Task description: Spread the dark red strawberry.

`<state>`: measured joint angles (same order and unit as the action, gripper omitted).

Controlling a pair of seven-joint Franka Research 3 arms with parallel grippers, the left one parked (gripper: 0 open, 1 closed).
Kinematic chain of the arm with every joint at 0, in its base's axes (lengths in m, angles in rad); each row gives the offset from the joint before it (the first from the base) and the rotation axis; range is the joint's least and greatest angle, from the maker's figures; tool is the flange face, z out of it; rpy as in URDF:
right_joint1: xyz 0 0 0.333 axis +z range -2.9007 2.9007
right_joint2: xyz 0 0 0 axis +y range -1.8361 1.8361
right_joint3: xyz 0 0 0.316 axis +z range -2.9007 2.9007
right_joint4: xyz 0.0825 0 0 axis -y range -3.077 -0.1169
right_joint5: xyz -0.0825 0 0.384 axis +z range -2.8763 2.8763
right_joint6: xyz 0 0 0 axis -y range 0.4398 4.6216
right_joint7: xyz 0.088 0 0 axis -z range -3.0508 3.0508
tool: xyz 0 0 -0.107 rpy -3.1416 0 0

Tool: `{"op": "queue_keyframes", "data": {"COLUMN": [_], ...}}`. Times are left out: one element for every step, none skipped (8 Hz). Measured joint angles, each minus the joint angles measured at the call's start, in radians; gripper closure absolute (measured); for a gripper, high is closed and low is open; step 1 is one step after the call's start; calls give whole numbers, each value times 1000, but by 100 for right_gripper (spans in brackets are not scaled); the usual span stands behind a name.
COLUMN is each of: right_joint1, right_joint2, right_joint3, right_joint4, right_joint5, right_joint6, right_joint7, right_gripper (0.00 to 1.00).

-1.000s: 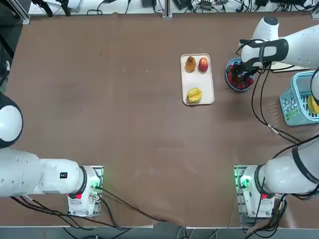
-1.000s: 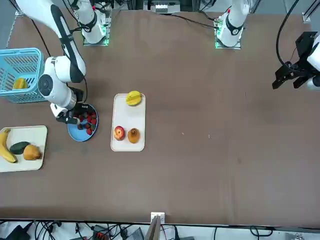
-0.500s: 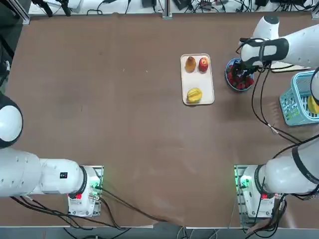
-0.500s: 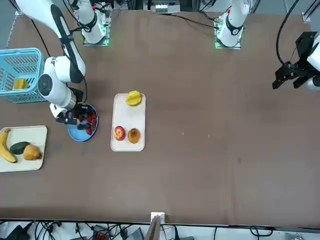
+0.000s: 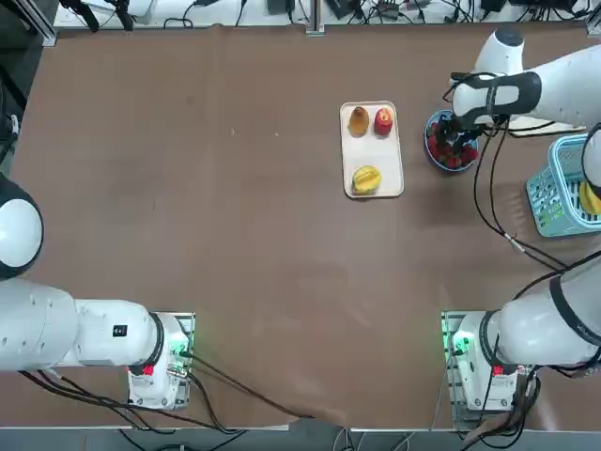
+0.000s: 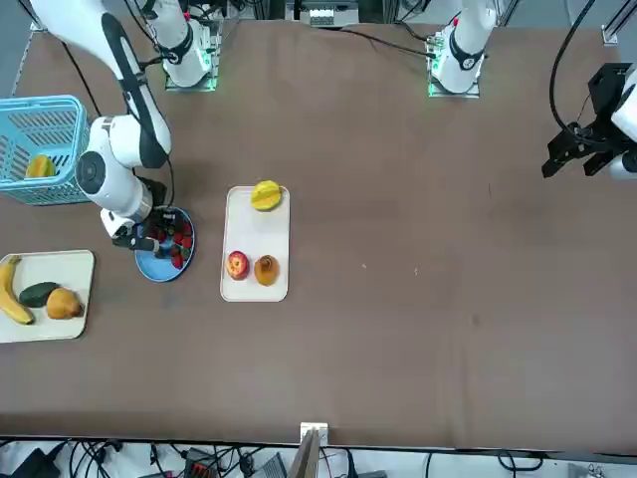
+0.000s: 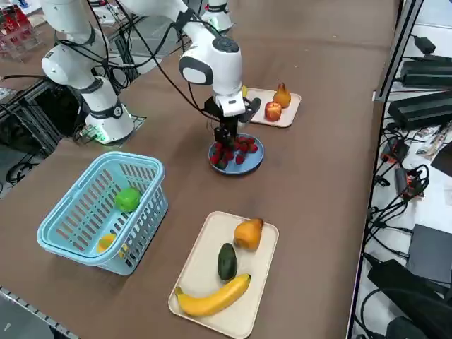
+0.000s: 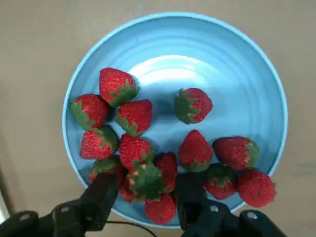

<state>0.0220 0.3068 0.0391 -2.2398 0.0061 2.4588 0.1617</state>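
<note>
Strawberries (image 8: pixel 148 148) sit in the blue plate (image 8: pixel 256 84) at the far right of the table (image 5: pixel 235 235), beside the cream tray (image 5: pixel 373 178) with three fruits. Most berries are bunched on one side of the plate; one berry (image 8: pixel 193 105) lies apart near the middle, and the opposite half is bare. So spreading is barely begun, in my judgement: the cluster is yet to be pulled apart.

My right gripper (image 8: pixel 145 197) is low over the plate's edge, fingers (image 8: pixel 101 197) partly apart, straddling a berry (image 8: pixel 146 180) with a big green calyx. From the wrist view the pads look just beside it, probably not yet gripping; nothing is lifted.

Writing: none readable on plate, tray, basket (image 7: pixel 99 205) or my own casing.
</note>
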Motion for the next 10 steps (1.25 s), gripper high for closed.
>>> {"op": "queue_keyframes", "data": {"right_joint1": [0, 0, 0, 0, 1, 1, 2, 3, 3, 3], "right_joint2": [3, 5, 9, 10, 10, 10, 10, 8, 1, -12], "right_joint3": [0, 0, 0, 0, 0, 0, 1, 1, 1, 1], "right_joint4": [0, 1, 2, 5, 7, 8, 10, 13, 24, 51], "right_joint5": [0, 0, 0, 0, 2, 2, 2, 2, 2, 2], "right_joint6": [0, 0, 1, 1, 1, 1, 0, -2, -15, -54], "right_joint7": [0, 0, 0, 0, 0, 0, 0, 0, 0, 0], "right_gripper": [28, 30, 33, 40, 52, 56, 60, 61, 61, 61]}}
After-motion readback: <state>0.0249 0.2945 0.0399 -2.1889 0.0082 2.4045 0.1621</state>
